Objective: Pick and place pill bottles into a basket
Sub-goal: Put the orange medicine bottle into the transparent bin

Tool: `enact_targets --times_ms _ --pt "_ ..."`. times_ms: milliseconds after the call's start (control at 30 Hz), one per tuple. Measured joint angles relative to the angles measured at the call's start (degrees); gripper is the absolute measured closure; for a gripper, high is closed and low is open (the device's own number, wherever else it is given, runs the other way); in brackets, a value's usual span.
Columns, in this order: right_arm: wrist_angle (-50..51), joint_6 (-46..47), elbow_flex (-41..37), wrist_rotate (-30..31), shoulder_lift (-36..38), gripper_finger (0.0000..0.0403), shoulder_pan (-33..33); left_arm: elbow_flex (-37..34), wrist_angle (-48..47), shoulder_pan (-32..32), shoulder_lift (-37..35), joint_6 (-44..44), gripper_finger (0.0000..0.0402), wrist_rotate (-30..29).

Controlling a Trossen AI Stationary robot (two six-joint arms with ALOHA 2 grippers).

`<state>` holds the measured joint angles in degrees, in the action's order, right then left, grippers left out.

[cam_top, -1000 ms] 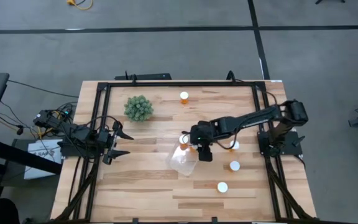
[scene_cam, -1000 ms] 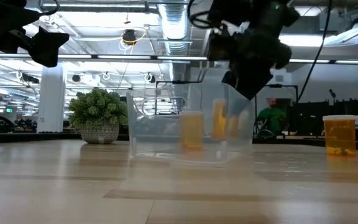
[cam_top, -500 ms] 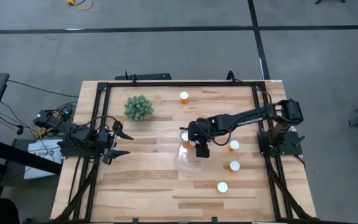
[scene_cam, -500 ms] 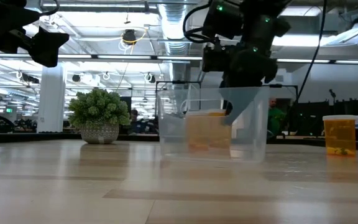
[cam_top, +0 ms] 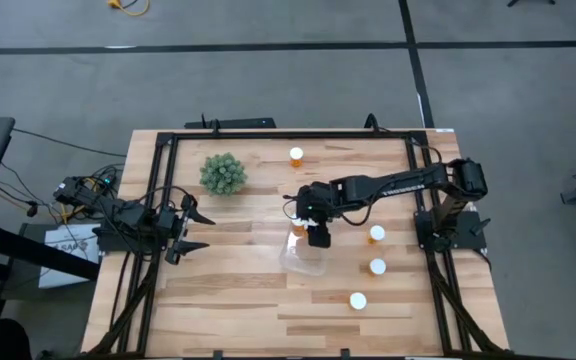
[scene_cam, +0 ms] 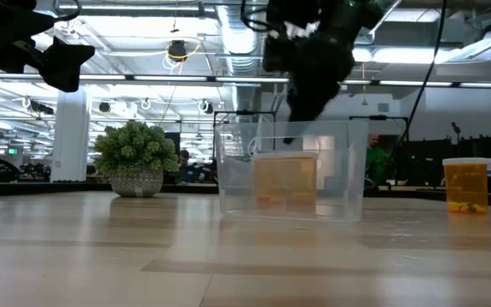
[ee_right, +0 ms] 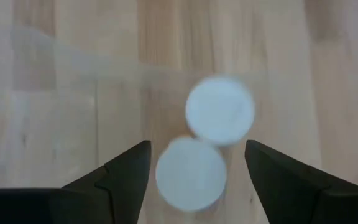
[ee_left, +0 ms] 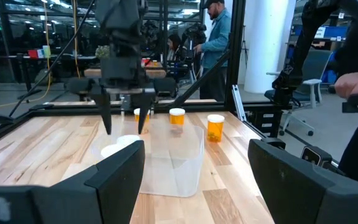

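The clear basket (cam_top: 303, 258) stands on the table's middle; it also shows in the low view (scene_cam: 348, 183). Two orange pill bottles with white caps (ee_right: 220, 111) (ee_right: 190, 173) stand upright side by side, as it seems inside the basket's far end, and show through its wall (scene_cam: 284, 179). My right gripper (cam_top: 316, 232) hangs open just above them, fingers pointing down, touching nothing; it also shows in the left wrist view (ee_left: 125, 124). Several more bottles stand loose (cam_top: 296, 155) (cam_top: 376, 233) (cam_top: 377, 266). My left gripper (cam_top: 196, 230) waits open at the table's left edge.
A green spiky plant (cam_top: 223, 173) stands at the far left. Another bottle (cam_top: 358, 300) stands near the front right. A black frame (cam_top: 288, 133) runs round the table. People show in the room beyond (ee_left: 219, 31).
My right gripper has risen and gone a little toward the table's far left. The basket, tilted and blurred a second ago, has shifted and now stands flat. A bottle that was raised inside it now stands on the bottom beside the other.
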<state>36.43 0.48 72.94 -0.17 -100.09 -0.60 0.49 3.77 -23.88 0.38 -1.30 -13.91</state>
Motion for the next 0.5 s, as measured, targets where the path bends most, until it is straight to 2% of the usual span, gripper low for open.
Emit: enact_targets --times_ms 233,400,500 --pt "-1.4 -1.0 4.3 1.6 0.0 0.0147 2.5 0.0 0.0 0.0 0.0 0.0 0.0125 0.0" --pt "-5.0 -0.8 4.4 4.7 -0.7 0.0147 8.0 0.0 0.0 0.0 0.0 0.0 0.0125 0.0" --pt "-7.1 0.8 4.3 8.6 -2.1 0.0147 11.4 0.0 0.0 0.0 0.0 0.0 0.0125 0.0"
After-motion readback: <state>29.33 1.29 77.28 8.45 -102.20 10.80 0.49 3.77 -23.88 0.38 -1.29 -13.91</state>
